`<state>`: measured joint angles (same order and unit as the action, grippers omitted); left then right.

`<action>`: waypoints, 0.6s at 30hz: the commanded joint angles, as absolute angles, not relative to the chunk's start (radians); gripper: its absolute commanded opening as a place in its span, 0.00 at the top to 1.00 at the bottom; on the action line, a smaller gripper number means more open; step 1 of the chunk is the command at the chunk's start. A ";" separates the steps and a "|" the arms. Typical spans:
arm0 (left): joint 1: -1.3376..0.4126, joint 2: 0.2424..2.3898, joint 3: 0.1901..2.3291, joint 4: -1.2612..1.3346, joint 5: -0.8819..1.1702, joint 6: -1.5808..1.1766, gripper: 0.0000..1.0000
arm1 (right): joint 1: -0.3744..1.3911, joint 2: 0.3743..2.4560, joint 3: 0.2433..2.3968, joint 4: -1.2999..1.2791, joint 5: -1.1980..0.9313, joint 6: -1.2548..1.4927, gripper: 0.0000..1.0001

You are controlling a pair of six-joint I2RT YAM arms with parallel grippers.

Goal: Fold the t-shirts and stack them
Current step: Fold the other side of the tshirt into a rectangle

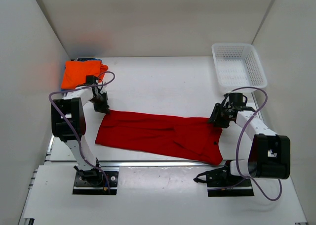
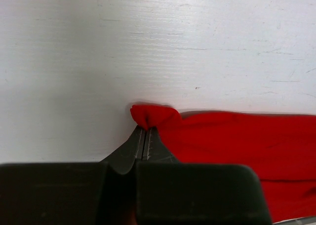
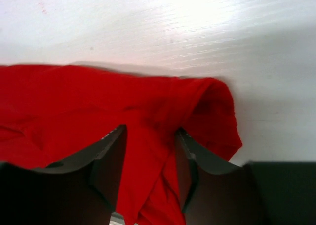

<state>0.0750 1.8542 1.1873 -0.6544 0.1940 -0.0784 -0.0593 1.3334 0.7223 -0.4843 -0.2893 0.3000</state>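
The deep red t-shirt (image 1: 158, 136) lies in a long flat band across the near middle of the table. My left gripper (image 1: 103, 109) is shut on its far left corner, and the left wrist view shows the pinched cloth (image 2: 150, 115) just past the closed gripper (image 2: 145, 129). My right gripper (image 1: 217, 120) is at the shirt's far right corner. In the right wrist view this gripper (image 3: 150, 132) stands open with red cloth (image 3: 64, 101) lying between the jaws. The orange t-shirt (image 1: 79, 74) lies folded at the back left, and a blue edge (image 1: 89, 60) shows beneath it.
A white lattice basket (image 1: 238, 67) stands at the back right. White walls close in the table on the left, back and right. The metal rail of the table's near edge runs just in front of the red shirt.
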 commanded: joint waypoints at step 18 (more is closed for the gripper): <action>0.054 1.789 1.149 -0.643 0.172 -0.092 0.99 | 0.120 0.842 0.410 -0.603 -0.328 0.712 0.73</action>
